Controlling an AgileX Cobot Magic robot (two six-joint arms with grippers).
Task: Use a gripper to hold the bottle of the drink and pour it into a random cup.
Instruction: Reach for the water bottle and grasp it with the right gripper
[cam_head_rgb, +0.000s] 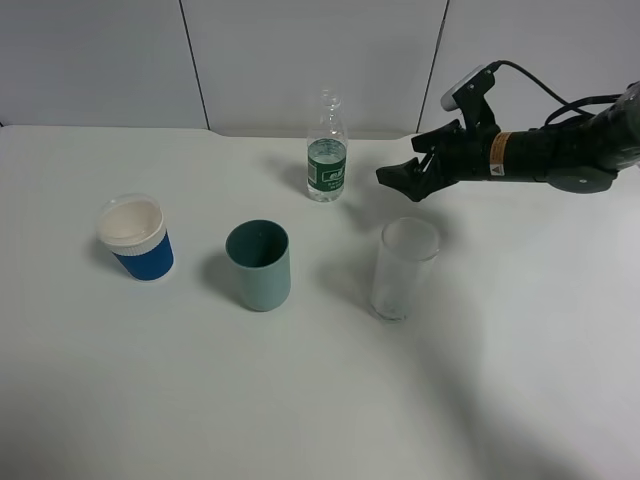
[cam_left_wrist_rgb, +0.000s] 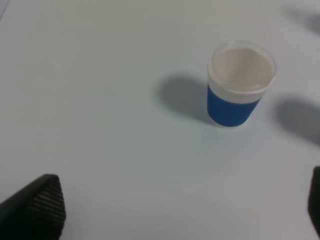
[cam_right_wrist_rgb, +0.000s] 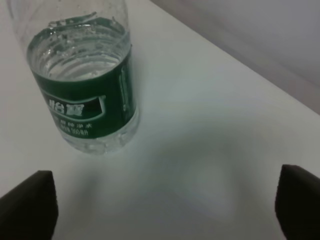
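At the 12 o'clock edge of the table (cam_head_rgb: 300, 400) in the high view, the bottle of the drink (cam_head_rgb: 326, 160) stands upright and free. The right gripper (cam_head_rgb: 400, 180) is just off its 3 o'clock side, not touching it. That gripper's fingers (cam_right_wrist_rgb: 30, 205) are spread wide around nothing, and the wrist view shows the bottle off toward one finger rather than centred between them. A straight advance from here could clip the bottle's wall with that finger and topple it (no cap shows on the neck, so the liquid would run out). Closing hard on the thin plastic might also push the drink up the neck. The cup (cam_head_rgb: 403, 268), at 5 o'clock from the bottle, sits below the arm's likely path and could be knocked. The bottle's long axis is vertical, with the mouth toward the ceiling and the label facing 6 o'clock. The left gripper (cam_left_wrist_rgb: 175, 210) hangs wide open too, near the blue cup (cam_left_wrist_rgb: 240, 85).
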